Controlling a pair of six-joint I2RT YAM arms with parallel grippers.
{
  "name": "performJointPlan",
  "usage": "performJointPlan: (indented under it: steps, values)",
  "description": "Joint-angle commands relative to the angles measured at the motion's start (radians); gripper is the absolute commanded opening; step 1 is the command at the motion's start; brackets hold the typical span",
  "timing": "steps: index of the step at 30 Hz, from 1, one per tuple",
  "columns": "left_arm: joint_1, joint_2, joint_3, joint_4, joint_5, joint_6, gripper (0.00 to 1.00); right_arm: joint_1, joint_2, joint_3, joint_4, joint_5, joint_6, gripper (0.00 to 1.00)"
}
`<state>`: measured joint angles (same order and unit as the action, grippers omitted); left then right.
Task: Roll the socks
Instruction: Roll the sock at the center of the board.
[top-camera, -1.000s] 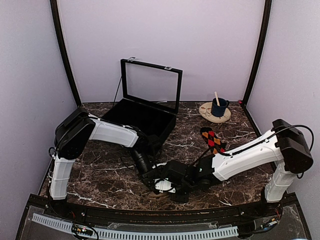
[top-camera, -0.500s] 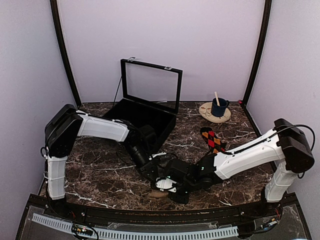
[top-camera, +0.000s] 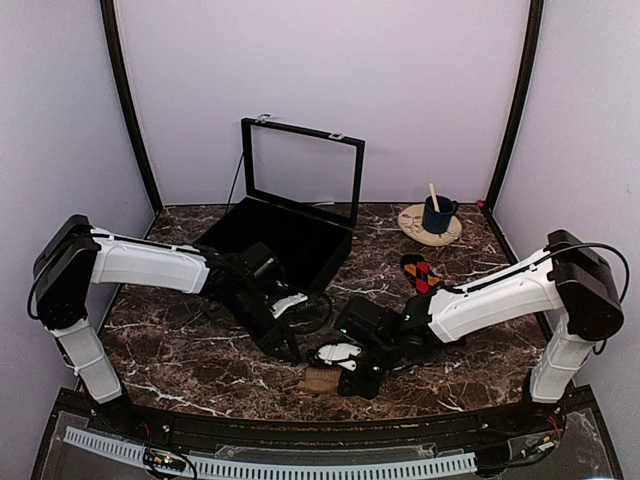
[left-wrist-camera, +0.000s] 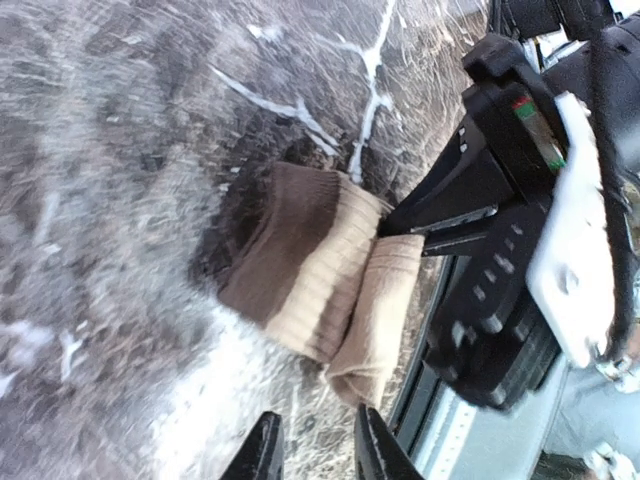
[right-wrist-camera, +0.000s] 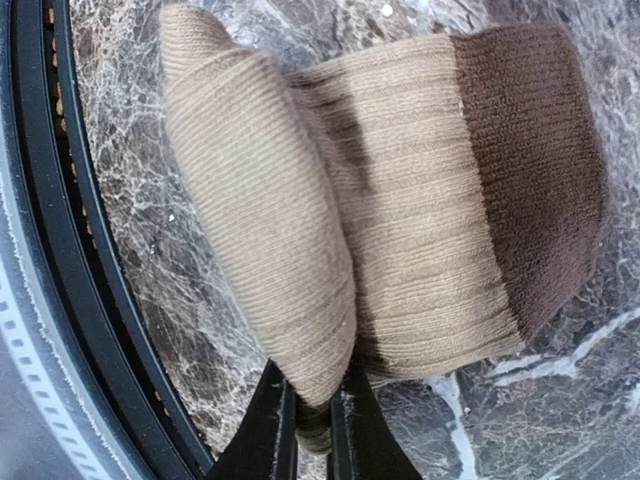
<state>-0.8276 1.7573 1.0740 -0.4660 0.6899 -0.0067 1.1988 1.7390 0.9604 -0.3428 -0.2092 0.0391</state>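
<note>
One of the socks (right-wrist-camera: 400, 190) lies tan-and-brown side out, partly rolled, near the table's front edge (top-camera: 320, 381). My right gripper (right-wrist-camera: 312, 432) is shut on the end of its tan fold; in the left wrist view it shows as a black body (left-wrist-camera: 455, 195) pinching the roll (left-wrist-camera: 310, 280). My left gripper (left-wrist-camera: 315, 455) is open and empty, a short way back from the roll, at its left in the top view (top-camera: 288, 348). The other sock (top-camera: 422, 274), black with red-orange diamonds, lies flat behind the right arm.
A black box (top-camera: 290, 238) with its lid raised stands at the back, behind the left arm. A blue mug (top-camera: 437, 213) holding a stick sits on a round wooden coaster (top-camera: 418, 232) at the back right. The table's black front rail (right-wrist-camera: 60, 250) runs close beside the roll.
My left gripper opened, let go of the sock roll and drew back to the left, its arm swinging outward. The right gripper stayed shut on the roll.
</note>
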Motion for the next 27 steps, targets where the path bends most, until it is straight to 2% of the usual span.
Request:
performJointPlan:
  steps: [1, 6, 18, 27]
  values:
    - [-0.001, -0.137, -0.101, 0.142, -0.117, -0.059, 0.27, -0.038, 0.044, 0.038, -0.062, -0.114, 0.019, 0.0]
    - [-0.036, -0.229, -0.183, 0.197, -0.196, -0.078, 0.28, -0.076, 0.09, 0.086, -0.113, -0.188, 0.009, 0.0]
    - [-0.27, -0.303, -0.253, 0.257, -0.506, -0.034, 0.29, -0.169, 0.162, 0.177, -0.214, -0.327, -0.011, 0.0]
    - [-0.372, -0.246, -0.197, 0.237, -0.645, 0.072, 0.31, -0.216, 0.195, 0.22, -0.271, -0.41, -0.031, 0.0]
